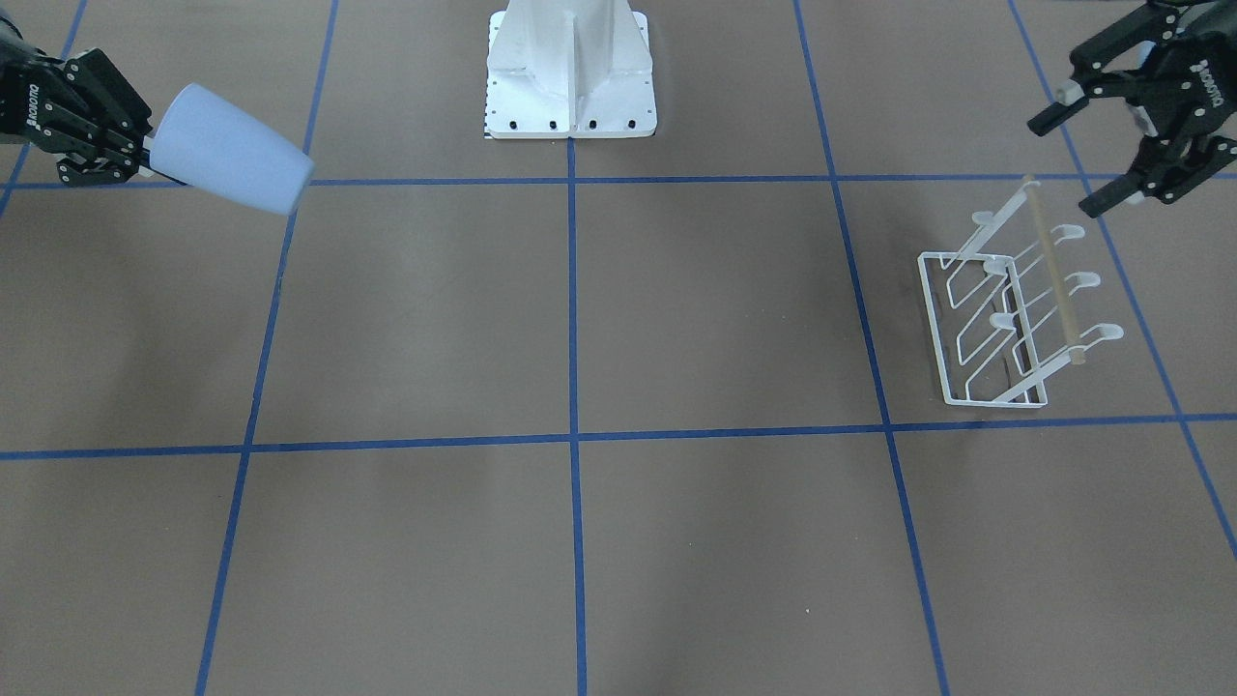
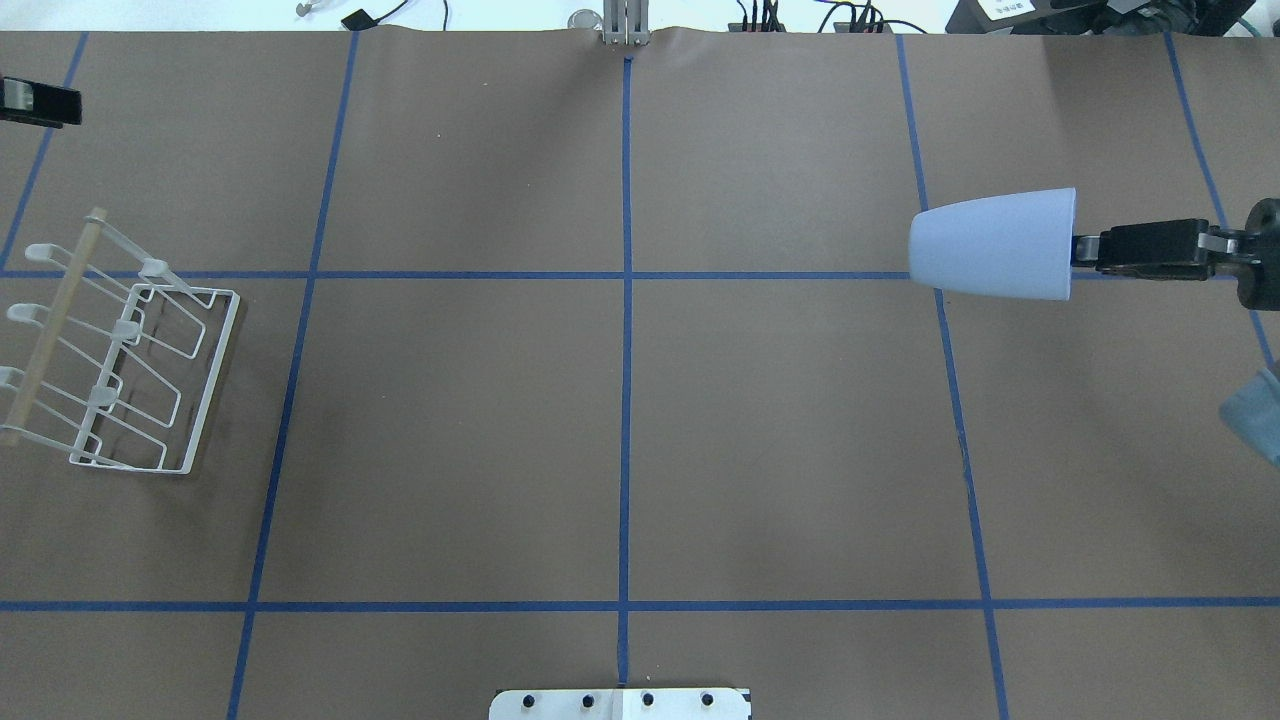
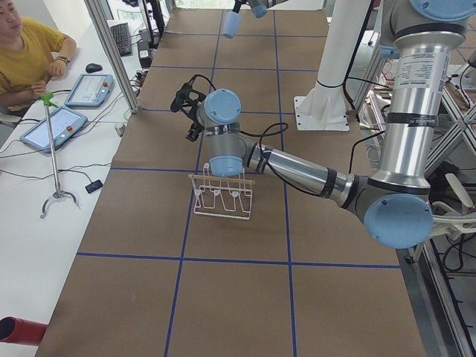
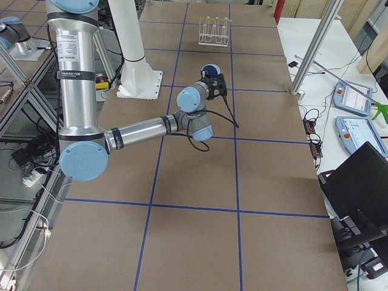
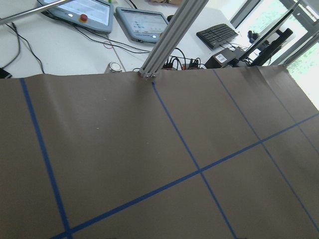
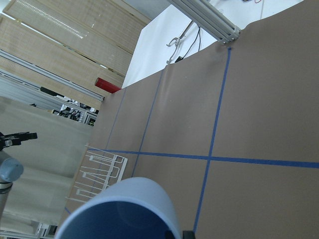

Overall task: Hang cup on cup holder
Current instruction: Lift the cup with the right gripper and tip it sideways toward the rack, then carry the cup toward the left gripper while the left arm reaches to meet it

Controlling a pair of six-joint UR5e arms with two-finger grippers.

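The light blue cup (image 1: pixel 232 150) is held on its side above the table, with its base toward the table's middle. My right gripper (image 1: pixel 145 159) is shut on its rim. The cup also shows in the overhead view (image 2: pixel 995 243) with the right gripper (image 2: pixel 1085 250), and in the right wrist view (image 6: pixel 119 209). The white wire cup holder (image 1: pixel 1055 280) stands empty at the table's other end; it also shows overhead (image 2: pixel 51 330). My left gripper (image 1: pixel 1068 164) is open and empty, hovering just behind the holder's wooden rod.
The white robot pedestal (image 1: pixel 570 77) stands at the table's middle rear edge. An aluminium post (image 5: pixel 167 37) rises at the far edge. An operator (image 3: pixel 22 52) sits at a side desk with tablets. Blue tape lines mark the brown table.
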